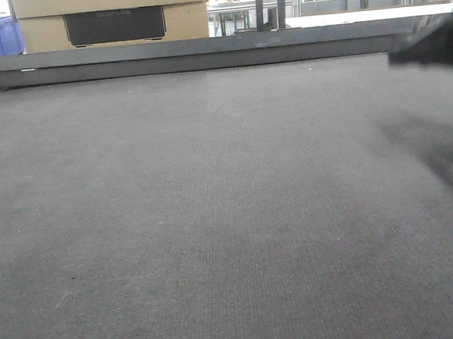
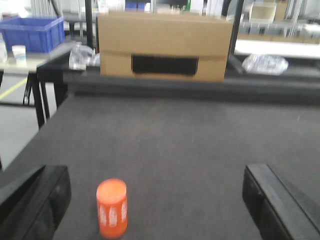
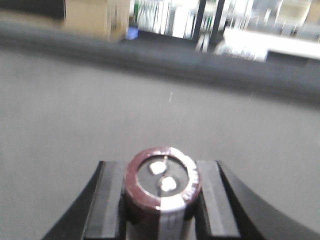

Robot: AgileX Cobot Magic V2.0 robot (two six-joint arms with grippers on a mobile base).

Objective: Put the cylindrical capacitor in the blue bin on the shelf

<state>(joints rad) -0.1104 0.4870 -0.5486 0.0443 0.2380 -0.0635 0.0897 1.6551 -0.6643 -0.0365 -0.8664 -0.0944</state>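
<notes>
In the right wrist view my right gripper point(image 3: 161, 192) is shut on the cylindrical capacitor point(image 3: 161, 186), a stubby dark brown cylinder with two silvery terminals on its end, held between the two black fingers above the dark mat. In the front view only a blurred dark part of the right arm point(image 1: 435, 43) shows at the far right edge. In the left wrist view my left gripper point(image 2: 157, 197) is open and empty, its fingers wide apart low over the mat. Metal shelving is in view beyond the mat. A blue bin point(image 2: 34, 33) stands on a table at far left.
An orange cylinder point(image 2: 112, 207) stands upright on the mat between the left fingers, nearer the left one. A cardboard box point(image 2: 164, 46) sits beyond the mat's raised back edge point(image 1: 202, 55). A crumpled plastic bag point(image 2: 265, 64) lies at the back right.
</notes>
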